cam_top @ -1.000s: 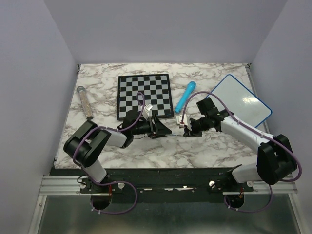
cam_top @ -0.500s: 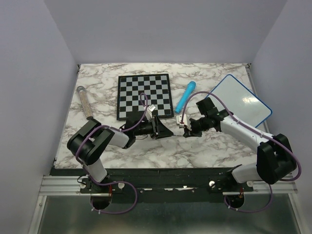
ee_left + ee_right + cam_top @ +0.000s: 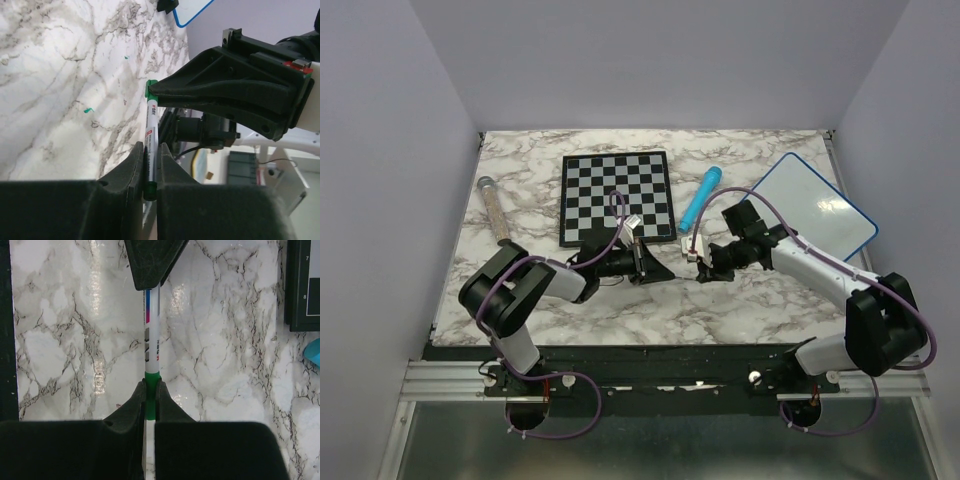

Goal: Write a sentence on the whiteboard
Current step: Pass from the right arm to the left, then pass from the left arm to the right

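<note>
Status: the whiteboard (image 3: 813,207) lies flat at the right rear of the marble table (image 3: 530,180), tilted diagonally, well apart from both grippers. Its white surface shows glare, and no lettering can be made out at this resolution.

Left gripper (image 3: 662,268): jaws closed tight on the barrel of a marker (image 3: 152,335), the fingers (image 3: 134,165) pressed against it on both sides.

Right gripper (image 3: 698,256): jaws closed on the marker's green cap (image 3: 152,382), tip to tip with the left gripper. The marker spans the short gap between them, above the table near its centre.

Markings: the white barrel carries a blue-and-pink band, grey blocks and small dark print. A red logo shows in the left wrist view. None of the print is legible. The rim of the checkered board (image 3: 615,195) shows the digits "7" and "8" in the right wrist view.

Other items: a blue tube (image 3: 700,198) lies between the checkered board and the whiteboard. A capped cylinder (image 3: 496,210) lies at the left. Small green flecks (image 3: 88,110) mark the tabletop.
</note>
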Available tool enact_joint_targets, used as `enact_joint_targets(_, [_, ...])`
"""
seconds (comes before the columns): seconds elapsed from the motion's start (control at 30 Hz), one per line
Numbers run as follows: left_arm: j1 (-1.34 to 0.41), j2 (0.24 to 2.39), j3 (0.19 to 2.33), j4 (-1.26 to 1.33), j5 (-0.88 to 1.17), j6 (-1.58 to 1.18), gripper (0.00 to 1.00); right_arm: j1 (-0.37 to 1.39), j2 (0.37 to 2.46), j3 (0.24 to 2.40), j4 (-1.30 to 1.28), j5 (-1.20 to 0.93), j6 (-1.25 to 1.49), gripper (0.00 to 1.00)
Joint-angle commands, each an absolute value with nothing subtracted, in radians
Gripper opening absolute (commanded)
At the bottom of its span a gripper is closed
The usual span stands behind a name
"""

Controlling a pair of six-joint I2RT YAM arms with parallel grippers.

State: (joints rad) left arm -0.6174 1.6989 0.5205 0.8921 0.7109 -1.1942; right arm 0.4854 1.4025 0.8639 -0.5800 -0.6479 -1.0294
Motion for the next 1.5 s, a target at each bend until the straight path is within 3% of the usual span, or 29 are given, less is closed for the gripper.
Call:
enact_joint_targets(0.0, [-0.626,1.669,0.568,0.816,0.696,-1.105,0.00,0.497,1.416,0.877,-0.591,-0.675,-1.016,0.01])
enact_joint_targets(0.13, [-0.626,1.577,0.563,0.717,0.638,-0.994,0.00,0.495,1.428,0.919,-0.632,-0.672,-1.000,0.07])
enact_joint_targets(0.23, [-0.626,1.475,0.548,0.641,0.577,-0.875,0.00,0.495,1.439,0.959,-0.693,-0.698,-0.994,0.32])
enact_joint_targets(0.27, [-0.626,1.447,0.545,0.591,0.560,-0.842,0.00,0.494,1.439,0.962,-0.701,-0.704,-0.991,0.52])
enact_joint_targets(0.33, [-0.626,1.392,0.522,0.558,0.506,-0.746,0.00,0.492,1.428,0.966,-0.725,-0.733,-1.000,0.62])
enact_joint_targets(0.37, [-0.626,1.331,0.505,0.555,0.490,-0.720,0.00,0.489,1.422,0.974,-0.733,-0.741,-1.006,0.73])
enact_joint_targets(0.47, [-0.626,1.214,0.451,0.497,0.440,-0.623,0.00,0.471,1.394,0.982,-0.750,-0.782,-1.006,0.80])
enact_joint_targets(0.8, [-0.673,1.040,0.367,0.436,0.388,-0.488,0.00,0.410,1.335,0.962,-0.851,-1.022,-1.152,0.81])
enact_joint_targets(1.47, [-0.828,0.974,0.348,0.445,0.241,-0.353,0.00,0.426,1.353,0.948,-0.758,-1.026,-1.033,0.81])
